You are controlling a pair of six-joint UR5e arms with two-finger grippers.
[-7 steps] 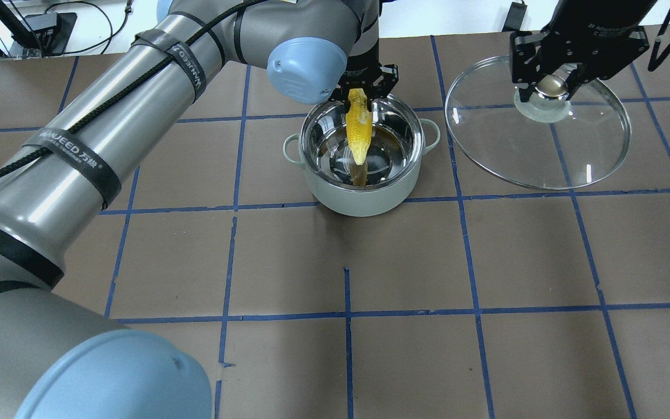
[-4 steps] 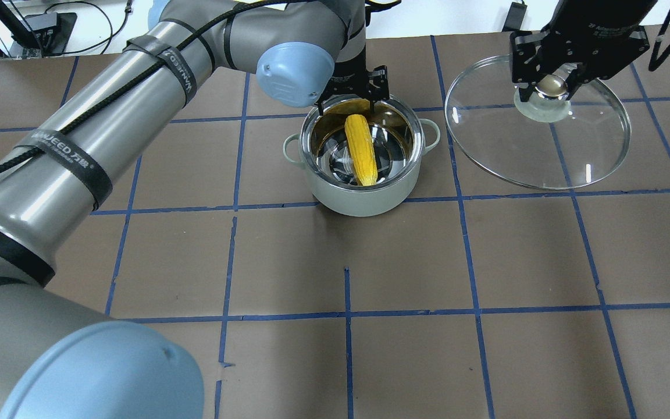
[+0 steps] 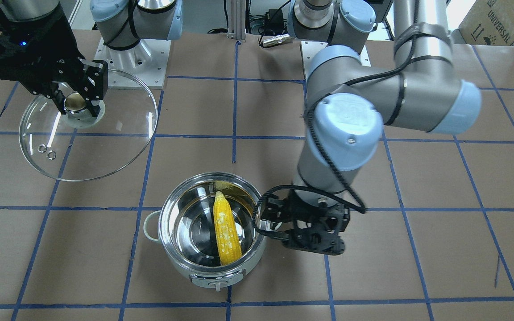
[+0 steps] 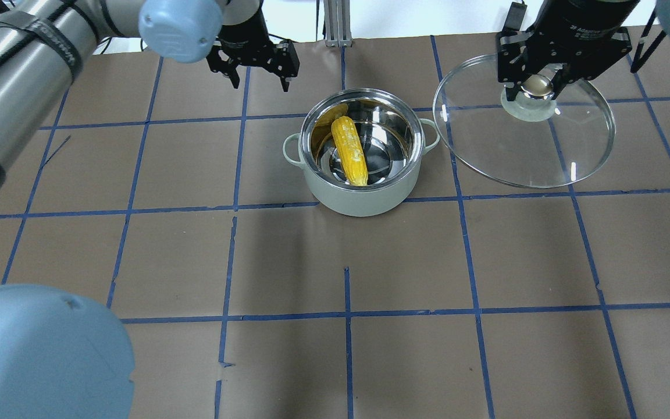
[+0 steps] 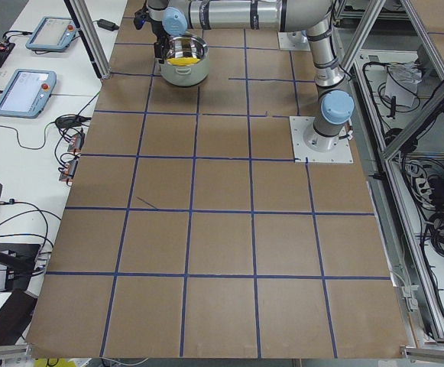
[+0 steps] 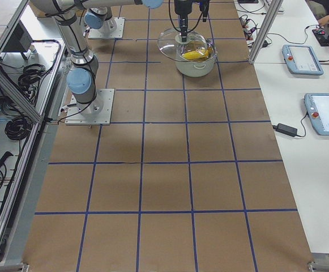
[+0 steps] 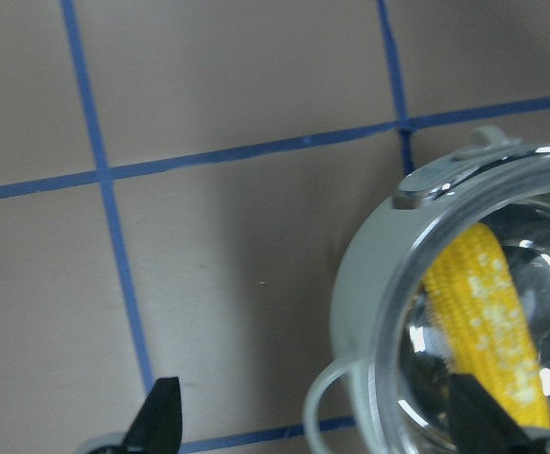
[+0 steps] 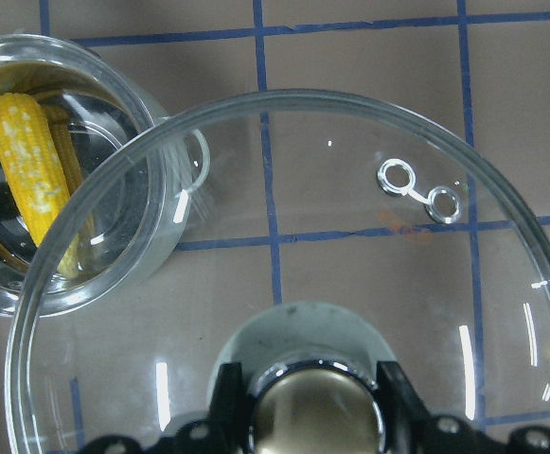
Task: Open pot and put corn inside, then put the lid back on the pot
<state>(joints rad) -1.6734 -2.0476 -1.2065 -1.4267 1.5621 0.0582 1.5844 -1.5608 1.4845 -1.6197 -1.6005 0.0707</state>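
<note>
The pot [image 4: 364, 201] stands open on the table, with its knob toward the far side [image 3: 217, 283]. The yellow corn [image 4: 349, 150] lies inside it, leaning across the steel bottom; it also shows in the front view [image 3: 225, 229]. My left gripper [image 4: 259, 84] is open and empty, raised to the left of the pot and a little beyond it. In its wrist view the pot [image 7: 369, 312] and the corn [image 7: 487, 322] sit at the lower right. My right gripper [image 4: 535, 86] is shut on the knob of the glass lid [image 4: 521, 157] and holds it up to the right of the pot.
Brown paper with a blue tape grid covers the table [image 4: 346, 262]. In the right wrist view the lid [image 8: 350, 236] overlaps the pot's rim [image 8: 156, 274]. The arm bases [image 3: 132, 67] stand on the robot's side of the table. Tablets [image 5: 27, 88] lie on a side bench.
The left gripper let the corn go into the pot, then rose and moved away to the left. The right gripper shifted slightly toward the pot with the lid.
</note>
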